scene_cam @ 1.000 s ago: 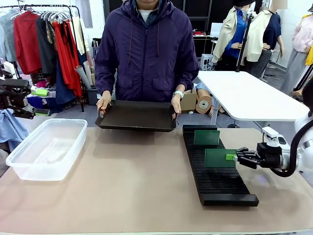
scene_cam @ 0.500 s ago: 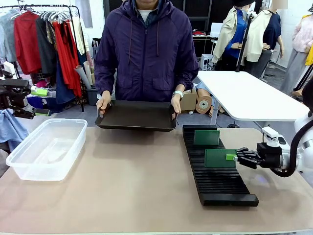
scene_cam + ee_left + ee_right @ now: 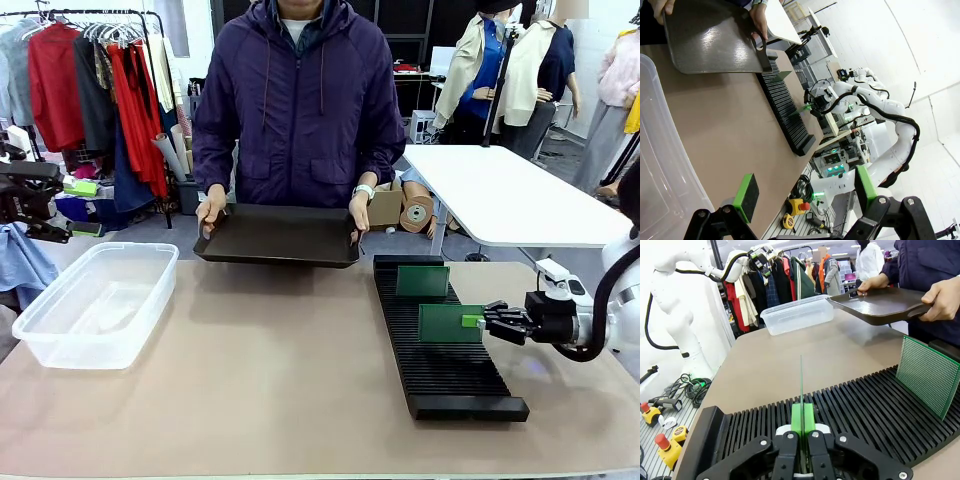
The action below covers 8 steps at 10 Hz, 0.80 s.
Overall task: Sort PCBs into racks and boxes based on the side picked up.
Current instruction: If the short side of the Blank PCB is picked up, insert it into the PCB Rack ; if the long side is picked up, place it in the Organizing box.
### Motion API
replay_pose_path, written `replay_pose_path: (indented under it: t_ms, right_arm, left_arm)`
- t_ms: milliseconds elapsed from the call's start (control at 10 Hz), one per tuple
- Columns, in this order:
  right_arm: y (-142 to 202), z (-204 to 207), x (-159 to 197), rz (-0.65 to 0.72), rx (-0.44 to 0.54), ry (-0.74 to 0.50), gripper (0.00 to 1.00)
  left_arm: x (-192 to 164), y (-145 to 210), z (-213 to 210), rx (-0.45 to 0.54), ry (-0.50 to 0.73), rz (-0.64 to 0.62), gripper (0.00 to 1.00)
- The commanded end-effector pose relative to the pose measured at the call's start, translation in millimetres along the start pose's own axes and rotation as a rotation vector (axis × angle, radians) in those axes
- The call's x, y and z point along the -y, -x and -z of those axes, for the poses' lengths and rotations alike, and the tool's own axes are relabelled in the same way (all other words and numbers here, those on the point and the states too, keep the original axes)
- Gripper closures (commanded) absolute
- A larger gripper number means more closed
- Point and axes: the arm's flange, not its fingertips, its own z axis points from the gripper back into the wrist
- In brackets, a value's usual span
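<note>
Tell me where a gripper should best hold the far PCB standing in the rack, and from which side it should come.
Probably its free top edge, from above. The far PCB stands upright in a slot of the rack, so its lower edge is buried between ribs and only the upper part is open. The fingers should close across its two flat faces, as the right gripper does, from the side, on the nearer PCB.

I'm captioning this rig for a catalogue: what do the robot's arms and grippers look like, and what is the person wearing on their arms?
The right arm is glossy white with rounded joints and a black cable. Its right gripper is black with bright green pads. The left gripper has black bolted linkage fingers tipped with green pads. The person wears a dark purple zip jacket with long sleeves and a wristwatch.
</note>
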Motion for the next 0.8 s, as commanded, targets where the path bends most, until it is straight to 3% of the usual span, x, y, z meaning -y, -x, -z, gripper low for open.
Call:
replay_pose_path:
  t_ms: [0,700]
  right_arm:
    - [-4,0,0,-0.008,0.001,-0.001,1.0]
    - [7,5,9,0.03,0.025,-0.047,1.0]
  left_arm:
    - [2,0,-1,0.001,0.001,-0.006,0.0]
    - [2,0,-1,0.001,0.001,-0.006,0.0]
